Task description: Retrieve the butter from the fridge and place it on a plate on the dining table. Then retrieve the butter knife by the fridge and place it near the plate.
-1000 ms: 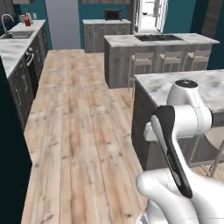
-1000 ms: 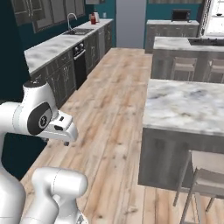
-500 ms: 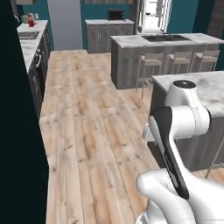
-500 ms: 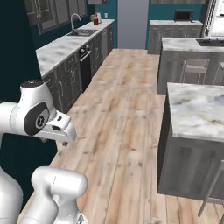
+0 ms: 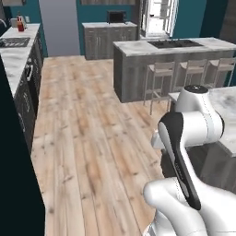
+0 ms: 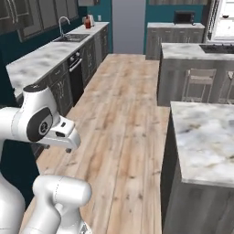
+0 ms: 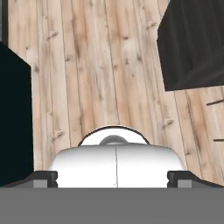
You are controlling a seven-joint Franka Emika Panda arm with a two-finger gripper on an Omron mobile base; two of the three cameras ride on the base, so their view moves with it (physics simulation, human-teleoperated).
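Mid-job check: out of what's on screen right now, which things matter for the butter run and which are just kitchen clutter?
Job:
- fridge
- dining table

Just lying about:
- stove-topped counter
- stools
- sink
- microwave
- red item on the side counter

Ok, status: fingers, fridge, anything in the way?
Fingers open, empty. Fridge far ahead, white interior showing. Dining table close on right. Stove island and stools stand before the fridge.
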